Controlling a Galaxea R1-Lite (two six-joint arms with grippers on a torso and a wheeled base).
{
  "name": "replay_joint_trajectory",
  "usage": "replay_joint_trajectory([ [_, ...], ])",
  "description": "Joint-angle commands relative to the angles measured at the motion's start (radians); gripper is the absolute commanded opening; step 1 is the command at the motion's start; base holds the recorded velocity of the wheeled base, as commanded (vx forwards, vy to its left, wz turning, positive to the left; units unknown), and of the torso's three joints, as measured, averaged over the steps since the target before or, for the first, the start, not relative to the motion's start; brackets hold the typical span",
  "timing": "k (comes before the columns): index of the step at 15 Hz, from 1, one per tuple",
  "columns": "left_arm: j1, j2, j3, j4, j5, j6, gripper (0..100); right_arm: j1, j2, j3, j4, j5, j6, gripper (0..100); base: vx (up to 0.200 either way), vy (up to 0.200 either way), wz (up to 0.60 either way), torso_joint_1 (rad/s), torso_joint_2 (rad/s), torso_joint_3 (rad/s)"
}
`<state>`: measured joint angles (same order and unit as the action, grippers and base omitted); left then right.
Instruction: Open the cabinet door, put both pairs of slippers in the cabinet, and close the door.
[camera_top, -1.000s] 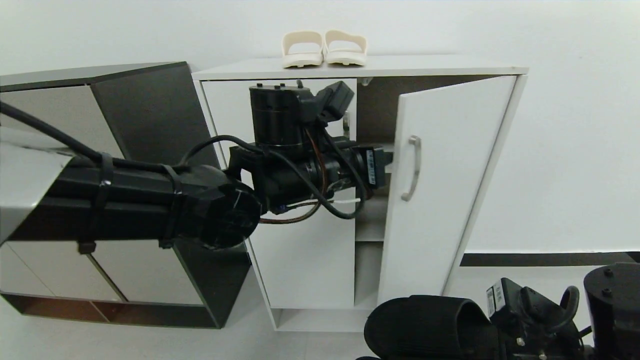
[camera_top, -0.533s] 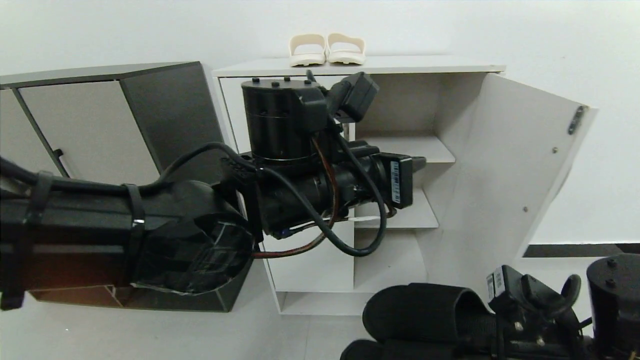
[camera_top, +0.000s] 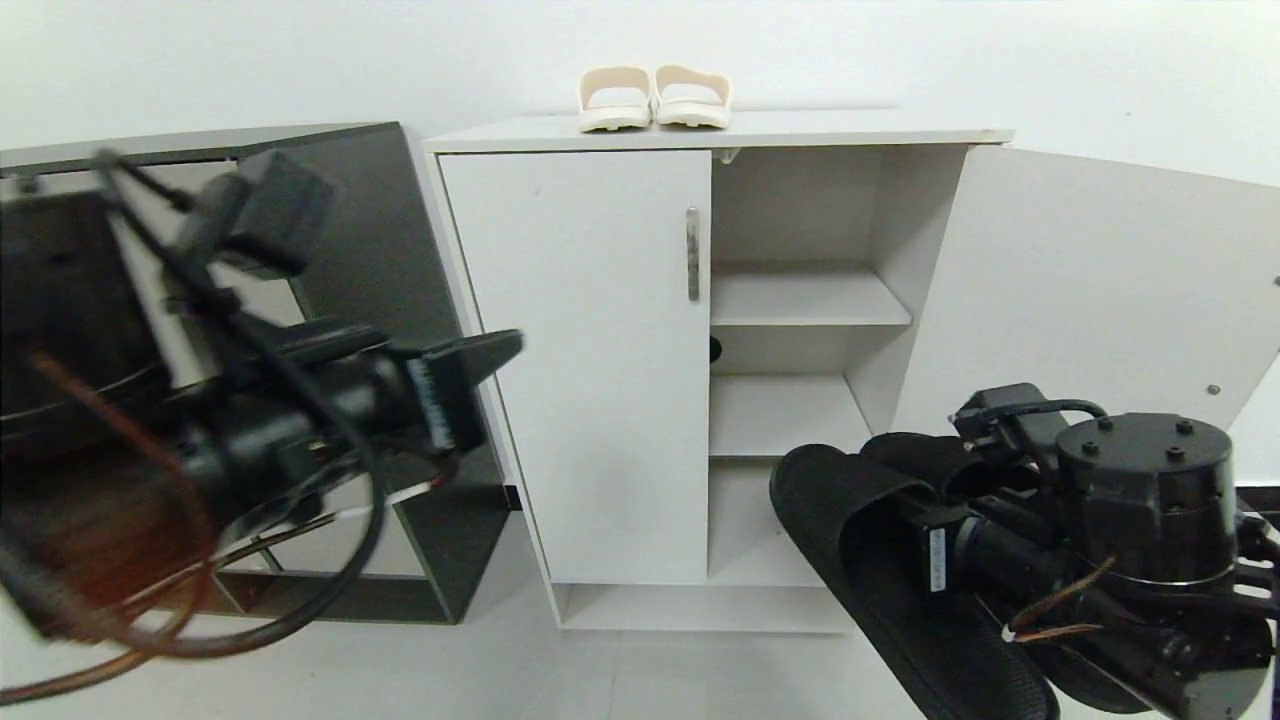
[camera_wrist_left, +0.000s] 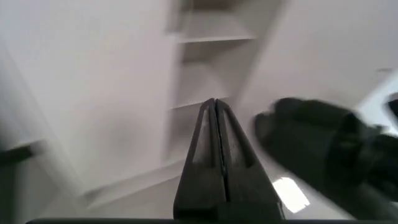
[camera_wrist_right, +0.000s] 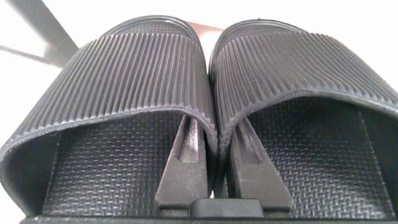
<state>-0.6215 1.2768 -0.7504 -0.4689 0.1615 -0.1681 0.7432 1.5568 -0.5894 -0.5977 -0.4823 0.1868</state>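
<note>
The white cabinet (camera_top: 830, 135) stands with its right door (camera_top: 1100, 280) swung wide open and its left door (camera_top: 590, 360) closed. The cream slippers (camera_top: 655, 98) sit side by side at the front edge of the cabinet top, near its middle. The right gripper (camera_wrist_right: 216, 155) is clamped on the black slippers (camera_top: 880, 540), one finger inside each, pinching their touching inner walls and holding them off the floor before the lower open shelves. The left gripper (camera_wrist_left: 216, 109), blurred, appears pressed together and empty in front of the closed door.
</note>
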Motion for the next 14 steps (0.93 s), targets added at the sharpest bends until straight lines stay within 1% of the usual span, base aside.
replay_joint_trajectory([
  [1,0.24,-0.524,0.319,0.158,0.132,0.016,0,-0.002,0.089,-0.029,-0.014,-0.013,0.008,0,0.0,0.0,0.0,0.0,0.0,0.0],
  [2,0.335,-0.633,0.362,0.253,0.141,0.016,0,-0.005,0.1,-0.027,-0.04,-0.016,0.006,0,0.0,0.0,0.0,0.0,0.0,0.0],
  [3,0.419,-0.754,0.404,0.337,0.164,0.024,0,-0.005,0.108,-0.021,-0.056,-0.016,0.006,0,0.0,0.0,0.0,0.0,0.0,0.0],
  [4,0.467,-0.841,0.437,0.392,0.174,0.053,0,-0.005,0.109,-0.018,-0.059,-0.016,0.005,0,0.0,0.0,0.0,0.0,0.0,0.0],
  [5,0.534,-0.991,0.494,0.469,0.179,0.079,0,-0.005,0.109,-0.017,-0.059,-0.016,0.005,0,0.0,0.0,0.0,0.0,0.0,0.0],
  [6,0.56,-1.047,0.514,0.504,0.176,0.082,0,-0.005,0.109,-0.015,-0.059,-0.016,0.005,0,0.0,0.0,0.0,0.0,0.0,0.0],
  [7,0.595,-1.174,0.557,0.582,0.151,0.114,0,-0.005,0.112,-0.013,-0.059,-0.015,0.003,0,0.0,0.0,0.0,0.0,0.0,0.0],
  [8,0.595,-1.229,0.591,0.602,0.128,0.125,0,-0.007,0.12,-0.013,-0.059,-0.016,0.005,0,0.0,0.0,0.0,0.0,0.0,0.0],
  [9,0.612,-1.258,0.631,0.601,0.116,0.127,0,-0.005,0.128,-0.013,-0.059,-0.016,0.006,0,0.0,0.0,0.0,0.0,0.0,0.0],
  [10,0.618,-1.277,0.674,0.59,0.11,0.139,0,-0.005,0.129,-0.013,-0.059,-0.015,0.008,0,0.0,0.0,0.0,0.0,0.0,0.0],
  [11,0.618,-1.277,0.703,0.535,0.09,0.151,0,-0.005,0.135,-0.013,-0.06,-0.013,0.008,0,0.0,0.0,0.0,0.0,0.0,0.0],
  [12,0.618,-1.277,0.749,0.438,-0.022,0.156,0,-0.005,0.137,-0.01,-0.065,-0.012,0.008,0,0.0,0.0,0.0,0.0,0.0,0.0],
  [13,0.618,-1.277,0.75,0.437,-0.108,0.163,0,-0.005,0.141,-0.007,-0.074,-0.01,0.008,0,0.0,0.0,0.0,0.0,0.0,0.0],
  [14,0.618,-1.275,0.749,0.484,-0.212,0.19,0,-0.005,0.161,-0.004,-0.111,-0.012,0.008,0,0.0,0.0,0.0,0.0,0.0,0.0],
])
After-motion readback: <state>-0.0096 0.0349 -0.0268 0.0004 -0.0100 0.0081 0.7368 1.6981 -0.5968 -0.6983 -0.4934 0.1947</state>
